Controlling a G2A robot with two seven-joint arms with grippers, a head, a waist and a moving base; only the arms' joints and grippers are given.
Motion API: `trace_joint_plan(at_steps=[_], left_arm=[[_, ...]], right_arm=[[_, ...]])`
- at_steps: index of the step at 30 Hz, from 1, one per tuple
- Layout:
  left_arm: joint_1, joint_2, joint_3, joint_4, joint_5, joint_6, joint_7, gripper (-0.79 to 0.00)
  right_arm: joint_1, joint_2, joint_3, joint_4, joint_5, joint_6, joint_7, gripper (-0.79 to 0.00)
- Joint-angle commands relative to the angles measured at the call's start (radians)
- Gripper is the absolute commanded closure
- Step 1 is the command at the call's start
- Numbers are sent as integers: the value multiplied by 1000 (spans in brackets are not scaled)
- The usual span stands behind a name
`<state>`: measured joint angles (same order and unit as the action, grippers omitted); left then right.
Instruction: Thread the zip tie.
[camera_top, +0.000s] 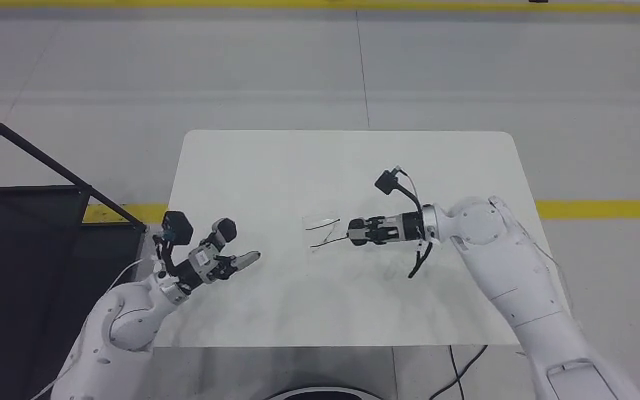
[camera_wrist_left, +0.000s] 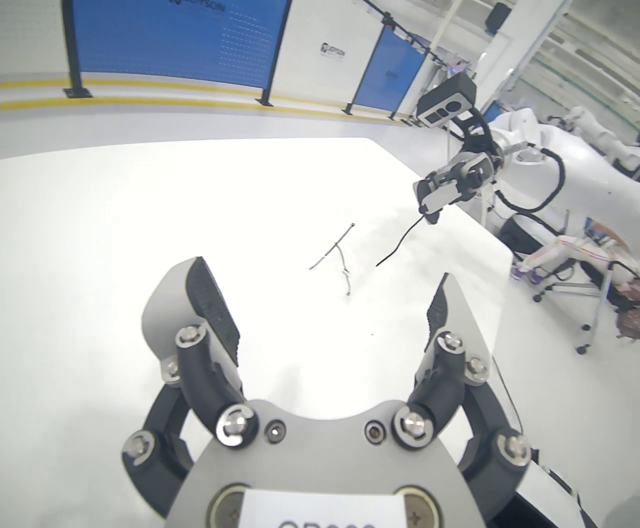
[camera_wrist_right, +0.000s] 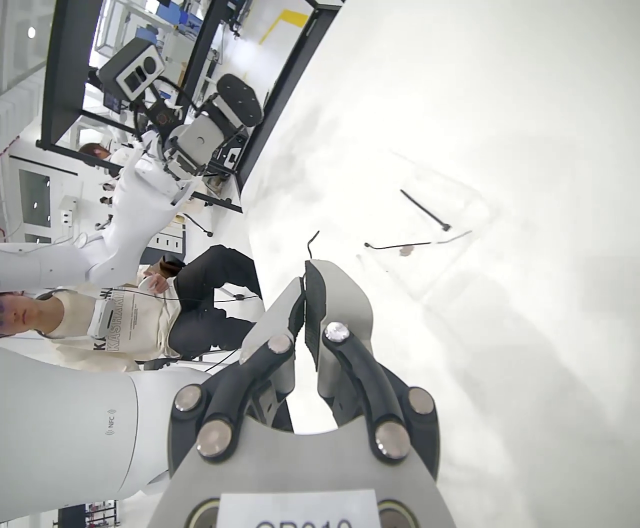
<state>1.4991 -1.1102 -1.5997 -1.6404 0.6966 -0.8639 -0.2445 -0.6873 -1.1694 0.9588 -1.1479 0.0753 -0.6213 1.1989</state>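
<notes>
Right pincer (camera_top: 349, 233) clamped shut on black zip tie (camera_wrist_left: 400, 241), free end pointing toward table (camera_top: 250, 170) centre. Left pincer (camera_wrist_left: 320, 274) wide open, empty, near table's front-left edge. Two loose ties (camera_wrist_right: 425, 210) at table centre.

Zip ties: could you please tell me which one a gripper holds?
The black zip tie pinched in the right gripper; the dark straight one and the lighter one lie on the white table.
</notes>
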Motion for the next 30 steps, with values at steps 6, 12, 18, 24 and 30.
trace_joint_plan(at_steps=[6,12,18,24,30], left_arm=[[-31,13,51,21,-79,-133,-108,-785],[-50,25,114,10,-135,-148,-170,-785],[-75,45,145,39,-266,-148,-247,-785],[-75,45,145,39,-266,-148,-247,-785],[-68,46,183,19,-311,-148,-244,-785]], right_arm=[[-36,62,-53,-144,82,-12,-12,0],[-19,118,-134,-188,172,-25,-24,0],[24,166,-227,-198,256,-18,-18,0],[24,166,-227,-198,256,-18,-18,0],[11,164,-231,-217,251,1,-35,0]])
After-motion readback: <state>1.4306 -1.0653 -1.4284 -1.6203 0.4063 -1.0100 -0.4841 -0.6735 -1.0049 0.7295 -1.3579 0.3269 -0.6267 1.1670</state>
